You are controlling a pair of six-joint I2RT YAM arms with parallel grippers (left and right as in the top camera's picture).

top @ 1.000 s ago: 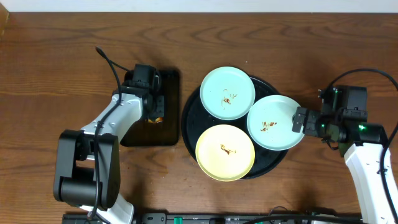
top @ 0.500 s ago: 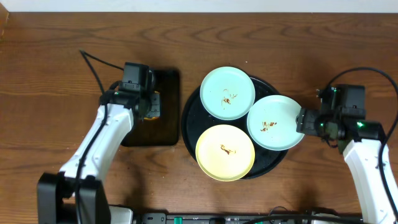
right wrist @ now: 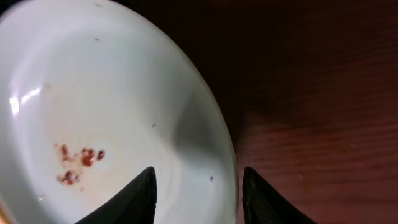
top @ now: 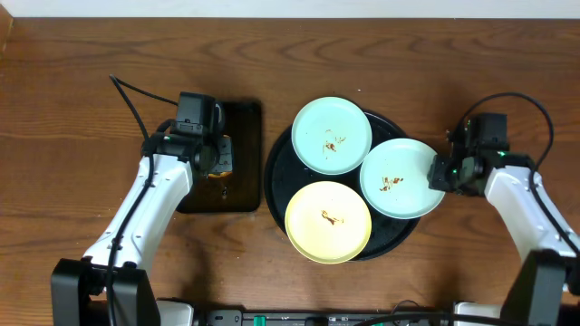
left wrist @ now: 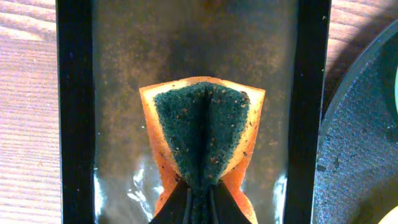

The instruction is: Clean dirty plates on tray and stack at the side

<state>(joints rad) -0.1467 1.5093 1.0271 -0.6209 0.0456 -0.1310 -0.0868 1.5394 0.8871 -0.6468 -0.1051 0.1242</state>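
Three plates lie on the round black tray (top: 275, 172): a mint one (top: 332, 135) at the back, a mint one (top: 399, 178) on the right and a yellow one (top: 328, 221) in front, each with brown specks. My right gripper (top: 438, 172) straddles the right mint plate's (right wrist: 112, 112) rim. In the right wrist view the gripper (right wrist: 199, 180) has one finger over the plate's inside and the other outside the rim. A gap still shows, so it is open. My left gripper (left wrist: 200, 186) is shut on an orange-and-green sponge (left wrist: 202, 130), folded above the rectangular tray.
The small rectangular black tray (top: 245, 195) with a wet-looking floor lies left of the round tray, under the left gripper (top: 216, 156). Bare brown wood tabletop (top: 72, 109) surrounds both trays. The table's back edge runs along the top of the overhead view.
The right jaws have narrowed around the right mint plate's rim and that wrist has turned. The left arm has risen over the rectangular tray, still holding the sponge.
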